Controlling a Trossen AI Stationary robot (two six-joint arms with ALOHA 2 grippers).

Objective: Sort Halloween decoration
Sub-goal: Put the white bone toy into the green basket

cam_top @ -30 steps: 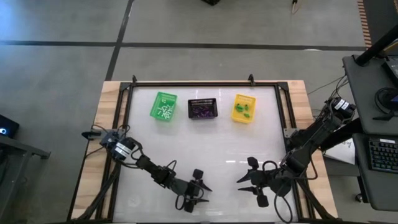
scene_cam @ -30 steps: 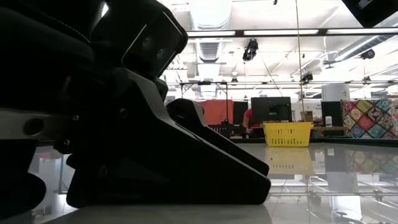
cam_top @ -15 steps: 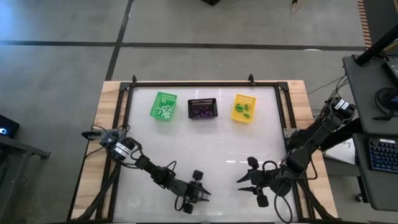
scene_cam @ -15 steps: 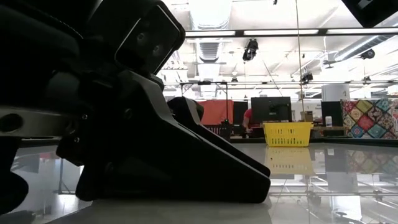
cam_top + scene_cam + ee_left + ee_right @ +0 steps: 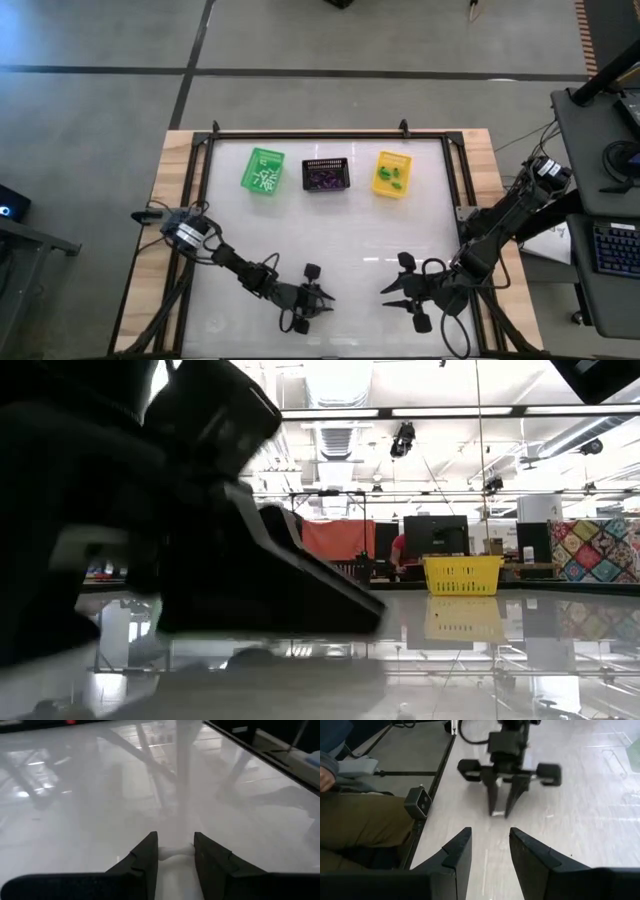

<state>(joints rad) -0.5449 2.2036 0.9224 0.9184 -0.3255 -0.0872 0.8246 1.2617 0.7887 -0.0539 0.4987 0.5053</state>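
Observation:
A small white Halloween decoration (image 5: 176, 852) sits between the fingers of my left gripper (image 5: 322, 298), near the table's front edge, left of centre. The right wrist view shows that gripper (image 5: 500, 811) from the front, with the white piece (image 5: 497, 813) at its fingertips. To its right, my right gripper (image 5: 386, 296) faces it, open, with nothing between its fingers. At the far side stand a green basket (image 5: 263, 170) holding white pieces, a black basket (image 5: 326, 174) holding purple ones, and a yellow basket (image 5: 392, 173) holding green ones. My left gripper pinches the white decoration's two ends (image 5: 165, 853) between its two fingertips. The fingers (image 5: 490, 795) slant down at the table. In the low view the gripper's underside hangs a little above the table top.
The white table top (image 5: 360, 235) lies bare between the grippers and the baskets. A black frame rail (image 5: 330, 134) runs along the far edge. A person sits beyond the table's near edge, with a leg (image 5: 355, 827) and a hand (image 5: 325, 780) in the right wrist view.
My left gripper has shut on the white decoration and then risen a little off the table, shifting slightly toward the far side. My right gripper has kept still.

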